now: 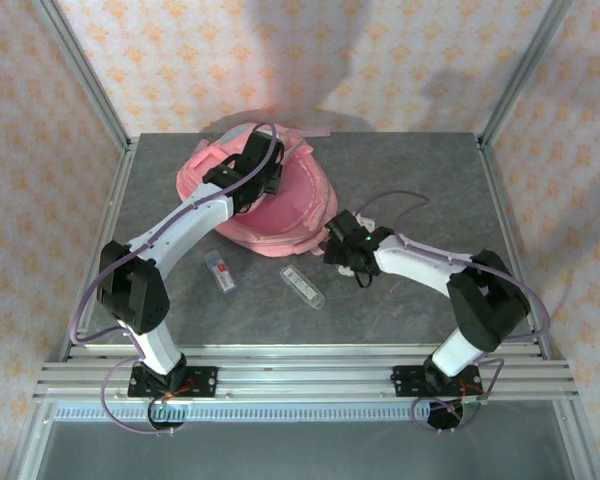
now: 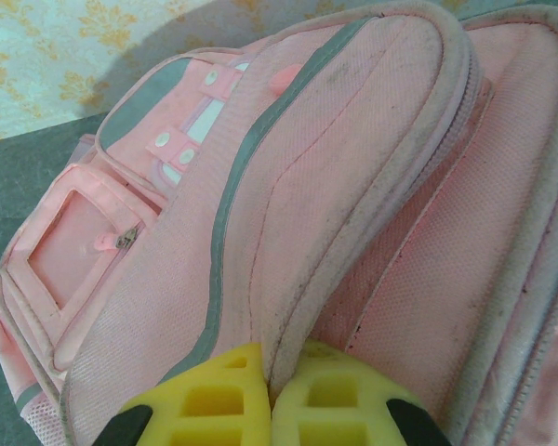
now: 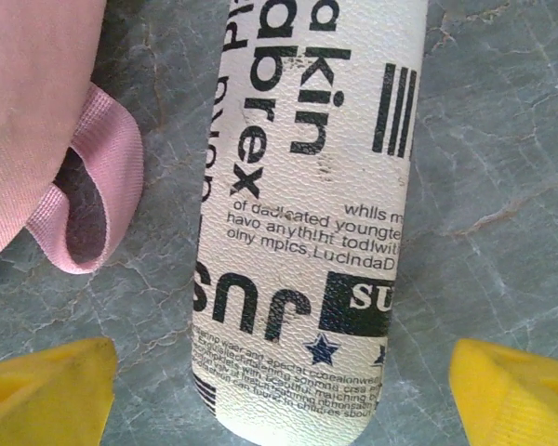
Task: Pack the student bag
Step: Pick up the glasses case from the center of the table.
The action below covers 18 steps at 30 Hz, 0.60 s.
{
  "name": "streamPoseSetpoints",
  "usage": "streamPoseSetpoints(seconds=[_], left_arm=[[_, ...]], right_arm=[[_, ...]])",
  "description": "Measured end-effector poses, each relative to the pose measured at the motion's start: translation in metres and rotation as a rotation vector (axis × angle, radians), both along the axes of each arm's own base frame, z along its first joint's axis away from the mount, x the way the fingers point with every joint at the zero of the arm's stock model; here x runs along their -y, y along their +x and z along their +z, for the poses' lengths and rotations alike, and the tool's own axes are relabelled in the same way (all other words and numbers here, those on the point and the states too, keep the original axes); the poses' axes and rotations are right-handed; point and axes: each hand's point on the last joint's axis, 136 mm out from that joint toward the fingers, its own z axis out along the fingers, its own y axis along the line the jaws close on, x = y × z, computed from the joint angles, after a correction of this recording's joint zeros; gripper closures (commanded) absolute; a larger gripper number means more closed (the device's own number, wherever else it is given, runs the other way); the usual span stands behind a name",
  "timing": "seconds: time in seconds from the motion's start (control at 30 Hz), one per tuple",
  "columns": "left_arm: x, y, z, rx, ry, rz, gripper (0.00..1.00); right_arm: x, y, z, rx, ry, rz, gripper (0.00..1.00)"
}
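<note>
Student bag [image 1: 280, 205] lies at the middle-back of the counter [image 1: 430, 175]: pink, slumped, by far the biggest thing there. Left fingers [image 2: 214, 404] are pinched shut on a piped zip edge of the bag, with the fabric fold rising from between them. You look to be holding the mouth up for loading. Hold that pinch firm and lift up and back so the opening gapes toward the right arm; a weak lift would leave only a slit. Right fingers [image 3: 46, 386] stand wide and hold nothing, straddling a white cylindrical pencil pouch [image 3: 302, 214] with black lettering that lies on the counter just beside the bag. Centre the pouch between the fingers before closing, and go low. It is round and probably soft, so a high grip could roll or squash it. Mind the pink strap loop [image 3: 88, 186] just beside the pouch, and don't trap it under a finger. Nearer the arm bases, a small clear case [image 1: 220, 271] and a second clear case [image 1: 303, 287] lie apart, likely next to pack. The counter is grey, marbled, flat. Aluminium posts frame it, and the walls are pale with orange floral motifs.
</note>
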Motion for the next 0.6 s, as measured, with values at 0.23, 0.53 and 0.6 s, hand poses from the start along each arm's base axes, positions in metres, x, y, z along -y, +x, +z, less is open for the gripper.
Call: streamPoseSetpoints(seconds=[0.23, 0.53, 0.6], left_arm=[[0.0, 0.0, 0.0, 0.0, 0.0, 0.0, 1.0], [0.0, 0.0, 0.0, 0.0, 0.0, 0.0, 1.0], [0.0, 0.0, 0.0, 0.0, 0.0, 0.0, 1.0]], right_arm=[[-0.001, 0.001, -0.019, -0.034, -0.034, 0.014, 0.19], [0.001, 0.0, -0.04, -0.075, -0.078, 0.022, 0.55], [0.001, 0.0, -0.039, -0.072, -0.08, 0.025, 0.59]])
